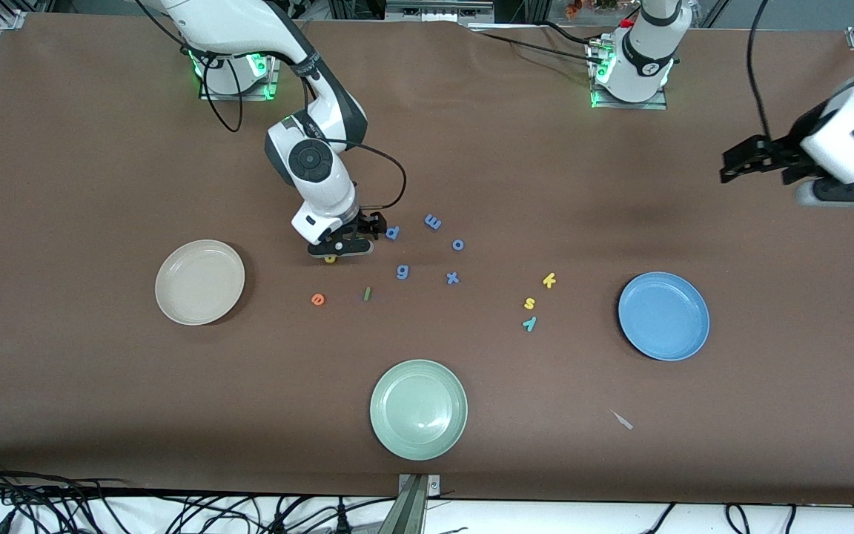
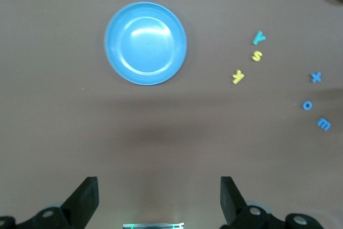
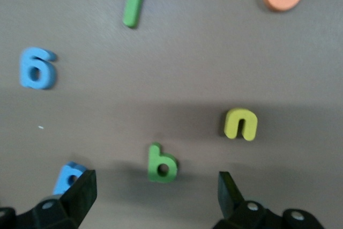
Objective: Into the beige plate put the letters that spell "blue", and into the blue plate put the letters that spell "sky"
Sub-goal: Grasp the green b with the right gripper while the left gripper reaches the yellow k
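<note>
— Where is the right gripper point(image 1: 345, 241)?

— It is low over the table point(image 1: 101, 386), just above the green b point(image 3: 161, 164) and the yellow u point(image 3: 241, 124). Its fingers point(image 3: 80, 194) stand apart and hold nothing. The blue p point(image 3: 69, 176) lies just beside the b.

— And the other letters of "blue"?

— The green l point(image 1: 368, 294) and the orange e point(image 1: 318, 299) lie nearer to the front camera than the gripper, with the e toward the beige plate point(image 1: 199, 282). The blue g point(image 1: 402, 272) is beside the l. No letter is in the beige plate.

— What about "sky"?

— The yellow k point(image 1: 549, 279), the yellow s point(image 1: 529, 302) and the teal y point(image 1: 530, 323) make a short row on the table, between the blue x point(image 1: 453, 278) and the blue plate point(image 1: 663, 316). The blue plate has nothing in it.

— And the left gripper point(image 1: 757, 165)?

— It is moving high over the left arm's end of the table, its fingers point(image 2: 83, 199) wide apart, with nothing between them. The pale green plate point(image 1: 418, 409) lies nearest to the front camera.
</note>
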`<control>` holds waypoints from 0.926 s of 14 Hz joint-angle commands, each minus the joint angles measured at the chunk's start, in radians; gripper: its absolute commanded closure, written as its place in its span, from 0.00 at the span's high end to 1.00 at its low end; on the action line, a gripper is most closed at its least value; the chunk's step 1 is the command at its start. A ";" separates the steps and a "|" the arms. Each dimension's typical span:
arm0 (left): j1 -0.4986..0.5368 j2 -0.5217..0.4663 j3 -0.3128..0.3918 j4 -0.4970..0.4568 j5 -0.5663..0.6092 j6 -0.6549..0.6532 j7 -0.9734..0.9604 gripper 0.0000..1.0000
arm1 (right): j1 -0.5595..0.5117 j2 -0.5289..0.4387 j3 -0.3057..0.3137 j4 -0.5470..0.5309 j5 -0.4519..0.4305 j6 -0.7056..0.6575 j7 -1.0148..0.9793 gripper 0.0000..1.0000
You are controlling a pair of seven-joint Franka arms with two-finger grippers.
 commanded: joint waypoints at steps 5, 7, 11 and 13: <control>-0.048 0.068 -0.045 -0.116 0.006 0.234 -0.011 1.00 | 0.014 0.022 -0.007 -0.017 0.003 0.032 0.016 0.92; -0.076 0.092 -0.045 -0.154 0.006 0.319 -0.011 1.00 | 0.014 0.027 -0.007 -0.012 0.004 0.033 0.016 0.83; -0.128 0.247 -0.045 -0.171 0.004 0.467 -0.009 1.00 | 0.013 0.042 -0.007 -0.009 0.006 0.068 0.016 0.50; -0.153 0.315 -0.045 -0.237 0.004 0.636 -0.008 1.00 | 0.013 0.047 -0.007 -0.009 0.007 0.076 0.018 0.34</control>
